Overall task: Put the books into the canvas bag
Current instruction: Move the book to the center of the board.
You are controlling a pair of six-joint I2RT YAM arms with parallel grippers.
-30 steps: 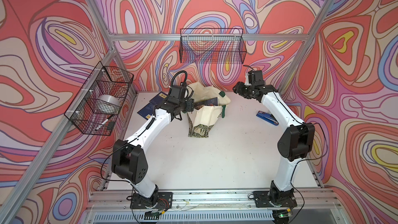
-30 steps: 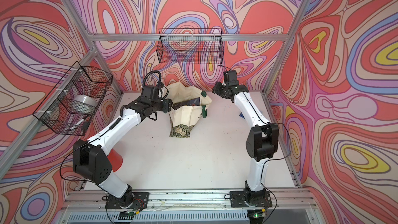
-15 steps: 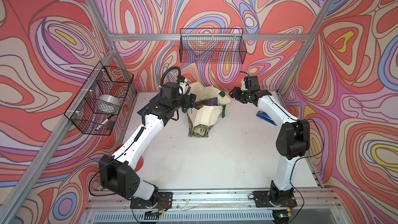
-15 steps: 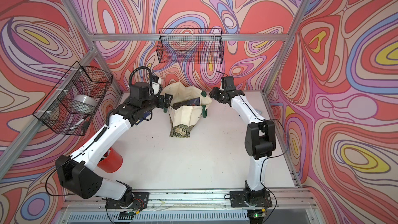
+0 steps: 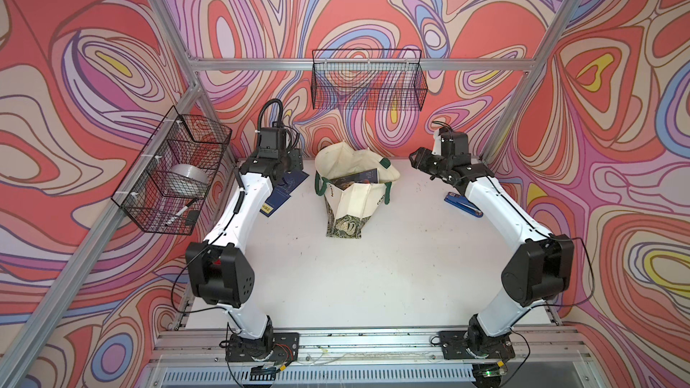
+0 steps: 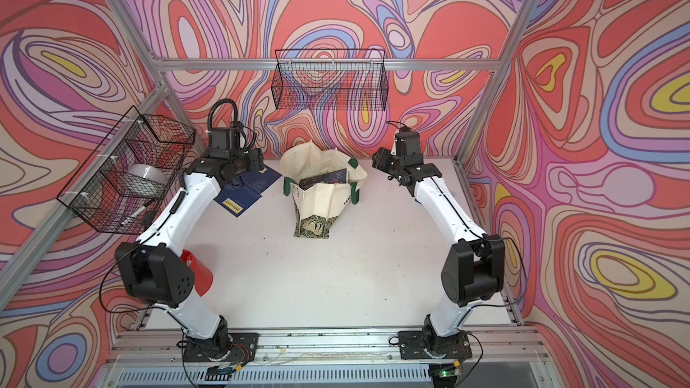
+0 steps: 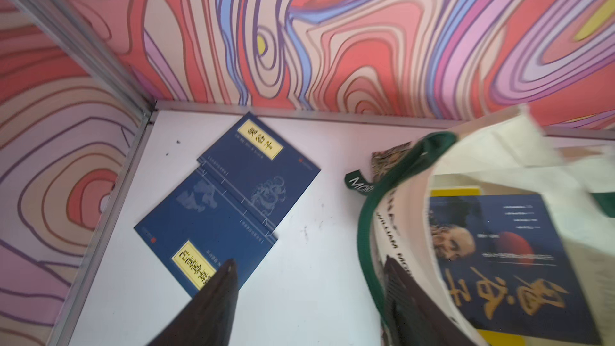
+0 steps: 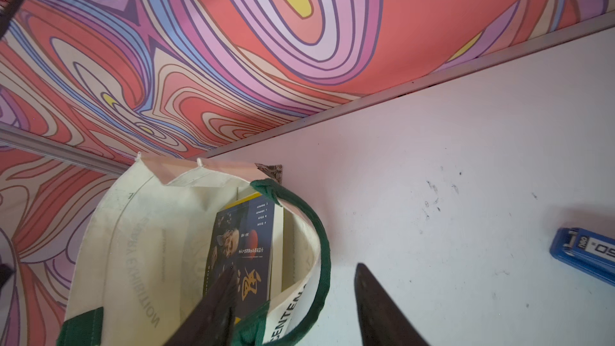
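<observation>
Canvas bag: the canvas bag is being seen standing at the back middle of the table, with its mouth gaping upward.
Books inside: the dark book with the man's face is being carried in the bag, over a yellow book of which only an edge is being shown.
Books outside: two navy books are being seen lying flat and overlapping on the table, near the bag on the left arm's side.
Left pincer: the left pincer is being held with jaws apart and empty, between the navy books and the bag.
Right pincer: the right pincer is being held spread, gripping nothing, just beside the bag.
Stapler: a blue stapler is being seen lying beside the right arm.
</observation>
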